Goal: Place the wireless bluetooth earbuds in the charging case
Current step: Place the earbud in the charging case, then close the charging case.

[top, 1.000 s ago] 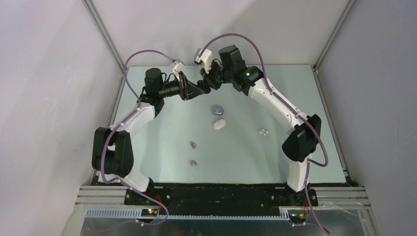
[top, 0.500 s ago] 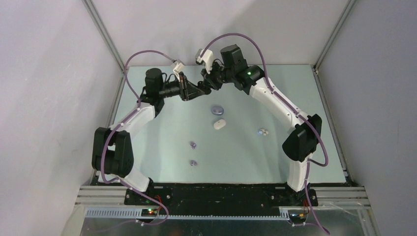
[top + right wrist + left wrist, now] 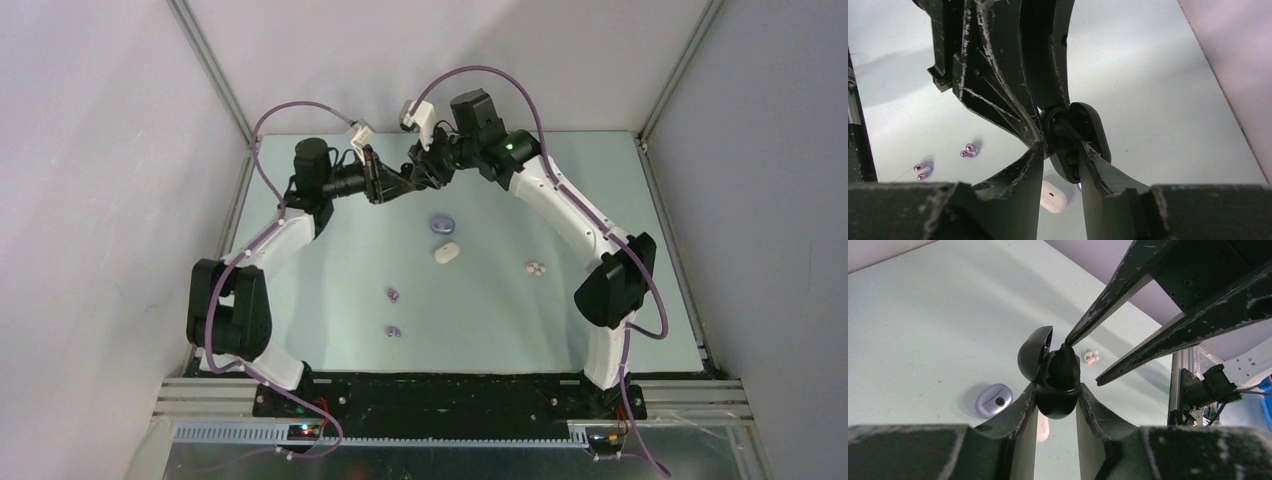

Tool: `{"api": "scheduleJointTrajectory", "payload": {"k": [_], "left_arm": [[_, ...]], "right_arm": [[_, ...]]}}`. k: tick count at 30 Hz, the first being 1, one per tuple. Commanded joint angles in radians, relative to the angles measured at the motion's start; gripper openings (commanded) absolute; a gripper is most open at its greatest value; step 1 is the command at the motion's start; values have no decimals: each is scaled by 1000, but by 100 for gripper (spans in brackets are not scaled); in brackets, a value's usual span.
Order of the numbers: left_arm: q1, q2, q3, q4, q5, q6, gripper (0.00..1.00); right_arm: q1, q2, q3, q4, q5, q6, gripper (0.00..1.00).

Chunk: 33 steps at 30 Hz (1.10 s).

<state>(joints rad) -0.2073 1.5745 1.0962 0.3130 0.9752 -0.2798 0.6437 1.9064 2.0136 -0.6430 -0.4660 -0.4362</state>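
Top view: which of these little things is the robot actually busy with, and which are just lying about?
Busy with: black case, lid open, gripped by the left fingers; black earbud sitting in it, one of the right fingers touching it.

Lying about for now: lavender case; white case; white-pink earbuds; lavender earbud pair; second lavender earbud pair.

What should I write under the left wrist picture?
Left gripper grips the open black case; right gripper touches the black earbud in it.
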Motion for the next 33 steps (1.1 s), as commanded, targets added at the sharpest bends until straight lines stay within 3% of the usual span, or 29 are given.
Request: {"api": "scheduleJointTrajectory", "payload": {"k": [1,9,14,24,33], "left_arm": [[-1,-20,54,42,12,28,0],[7,-19,39,101,87,88,0],[17,-25,37,99,158,179,0],[13,-66,-23,70,206,299,0],[7,-111,-11,-168,192,555,0]], "right_arm": [[-15,-3,66,-24,-58,19,39],[-107,-63,68,-44,-254,-15,48],[-137,-140,-19,-57,-339,-161,47],[-51,-198,-98,-98,-301,-349,37],[-23,-140,-82,-59,-254,-364,26]]}}
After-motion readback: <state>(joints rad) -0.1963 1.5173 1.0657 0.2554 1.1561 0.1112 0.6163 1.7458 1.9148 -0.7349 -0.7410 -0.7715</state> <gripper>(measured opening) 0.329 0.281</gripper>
